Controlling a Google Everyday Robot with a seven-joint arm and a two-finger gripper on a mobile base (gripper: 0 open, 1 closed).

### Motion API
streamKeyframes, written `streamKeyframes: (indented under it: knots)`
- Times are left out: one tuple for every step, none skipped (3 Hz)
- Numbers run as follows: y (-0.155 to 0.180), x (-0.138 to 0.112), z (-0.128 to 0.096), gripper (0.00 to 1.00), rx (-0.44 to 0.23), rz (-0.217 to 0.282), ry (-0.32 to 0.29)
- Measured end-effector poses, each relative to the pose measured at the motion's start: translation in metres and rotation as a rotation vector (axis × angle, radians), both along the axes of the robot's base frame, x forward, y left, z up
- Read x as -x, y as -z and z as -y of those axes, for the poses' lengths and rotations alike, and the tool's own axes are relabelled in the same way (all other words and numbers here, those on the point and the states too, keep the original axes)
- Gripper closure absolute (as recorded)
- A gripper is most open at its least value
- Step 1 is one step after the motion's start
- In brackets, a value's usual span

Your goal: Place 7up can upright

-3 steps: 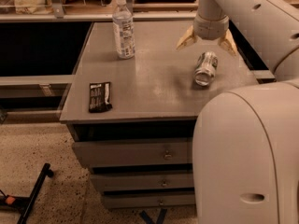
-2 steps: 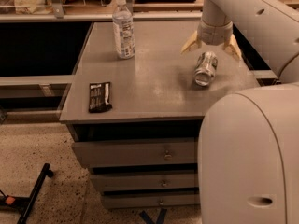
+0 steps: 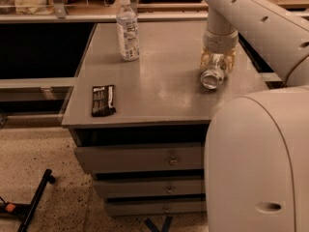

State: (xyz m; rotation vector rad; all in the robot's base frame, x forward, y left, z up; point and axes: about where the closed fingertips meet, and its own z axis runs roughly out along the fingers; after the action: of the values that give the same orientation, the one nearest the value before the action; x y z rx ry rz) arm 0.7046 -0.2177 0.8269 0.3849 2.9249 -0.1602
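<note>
The 7up can [image 3: 211, 78] lies on its side on the grey cabinet top [image 3: 164, 88] at the right, its shiny silver end facing the camera. My gripper [image 3: 217, 65] reaches straight down from the white arm onto the can's far half. Its tan fingers [image 3: 206, 62] are drawn in against the can's two sides. The can still rests on the surface.
A clear plastic water bottle [image 3: 127, 29] with a white cap stands at the back left of the top. A dark snack bar [image 3: 103, 100] lies near the front left edge. The robot's white body [image 3: 258, 163] fills the lower right. Drawers [image 3: 145, 158] are below the top.
My gripper has come down over the lying can, and its fingers have gone from spread wide to drawn in around the can. The can has barely moved.
</note>
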Motion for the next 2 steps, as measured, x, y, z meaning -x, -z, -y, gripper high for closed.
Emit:
streamKeyframes:
  knots:
    - [-0.005,0.005,-0.010,0.65,-0.008,-0.022,-0.042]
    - [-0.027,0.010,-0.025,0.88,-0.048,0.008,-0.131]
